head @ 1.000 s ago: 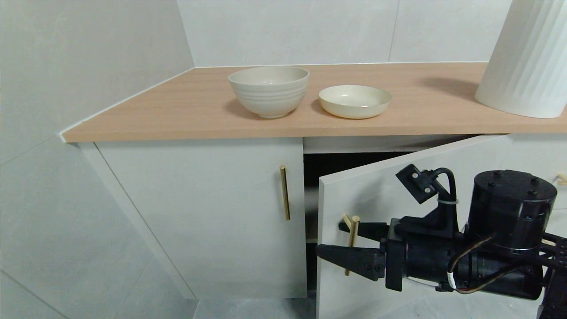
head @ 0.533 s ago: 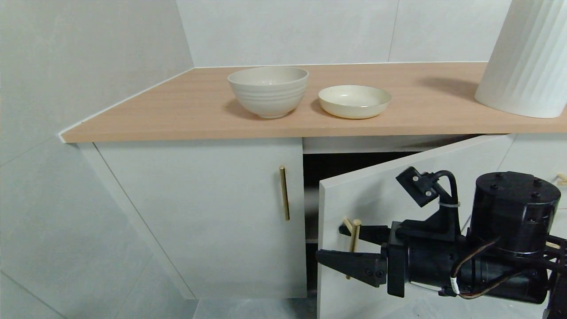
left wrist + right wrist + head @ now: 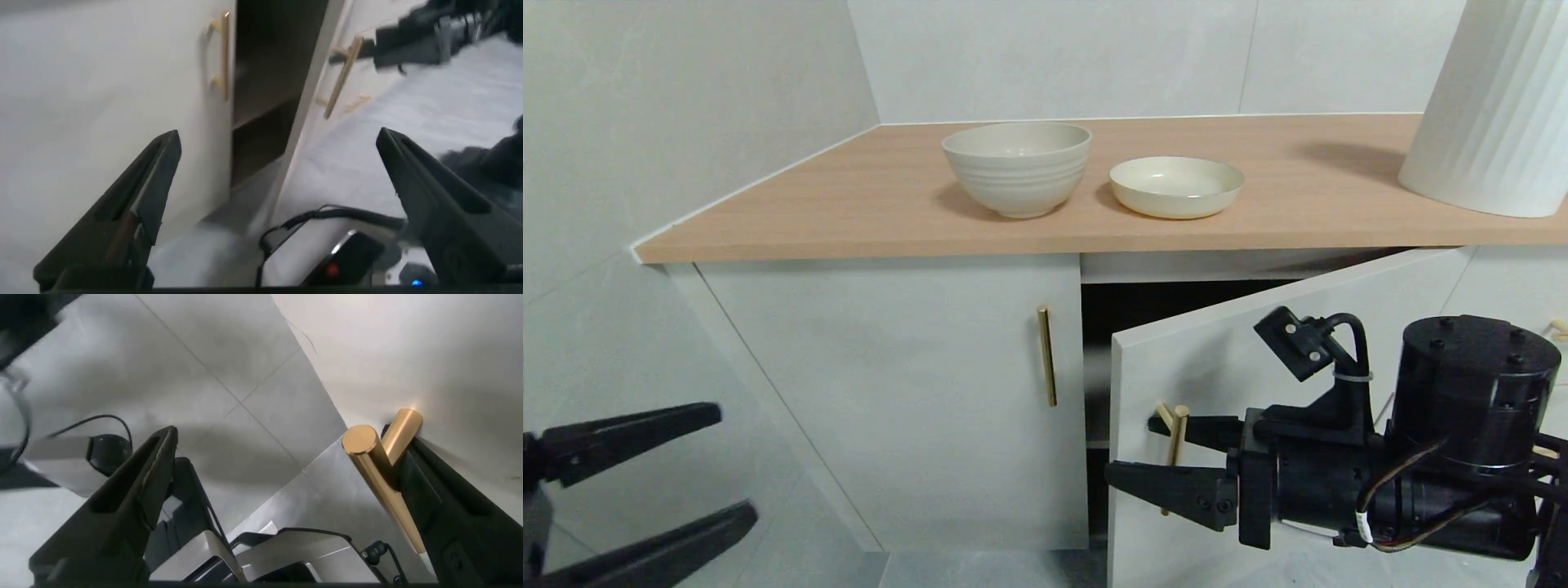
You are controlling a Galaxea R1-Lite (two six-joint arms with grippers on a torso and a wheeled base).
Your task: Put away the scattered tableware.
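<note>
- And here comes the left gripper (image 3: pixel 734 464), up into the head view low and to the left of the cabinet (image 3: pixel 890 392), jaws spread wide.
- The right gripper (image 3: pixel 1131 447) has barely moved in front of the cabinet, its fingers still straddling the handle (image 3: pixel 1174 441) of the open door (image 3: pixel 1217 351).
- That door has swung a shade further out from the cabinet, its top corner now sitting slightly lower in the head view.
</note>
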